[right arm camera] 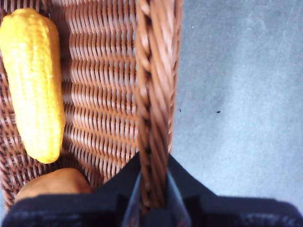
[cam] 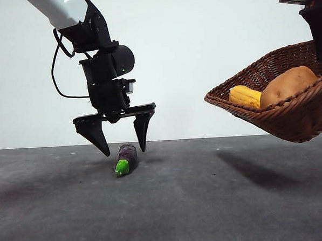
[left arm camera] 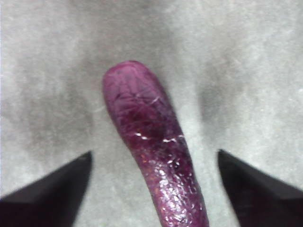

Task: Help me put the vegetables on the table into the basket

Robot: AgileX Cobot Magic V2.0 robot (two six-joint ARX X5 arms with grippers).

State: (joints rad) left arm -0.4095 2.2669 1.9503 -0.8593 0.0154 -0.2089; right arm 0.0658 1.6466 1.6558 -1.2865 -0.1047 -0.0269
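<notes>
**One veggie left: the eggplant**

Look at the eggplant (cam: 126, 158). It lies flat on the table (cam: 208, 204), and it is the only vegetable not yet in the basket (cam: 290, 116). Use it as your marker for everything else.

Your left gripper (cam: 123, 144) hangs right above the eggplant. Its fingers are spread wide, one on each side of the eggplant, and they do not touch it. In the left wrist view the purple body runs between the two dark tips, with bare table on both sides. The green stem end points toward the front camera.

Well away from the eggplant, and high above the table, is the basket. Your right gripper (right arm camera: 154, 198) has its fingers pinching the braided rim, and it holds the basket up in the air, tilted. The corn (cam: 245, 96) and the potato (cam: 287, 86) lie inside it, side by side.

So the step in hand is the pick-up of the eggplant. Next, you likely need not go down any more, as the fingers already sit beside the fat part of the eggplant. Just close them gently. It looks wrinkled but shiny, so it may slip. After that, lift it and carry it over to the basket.
</notes>
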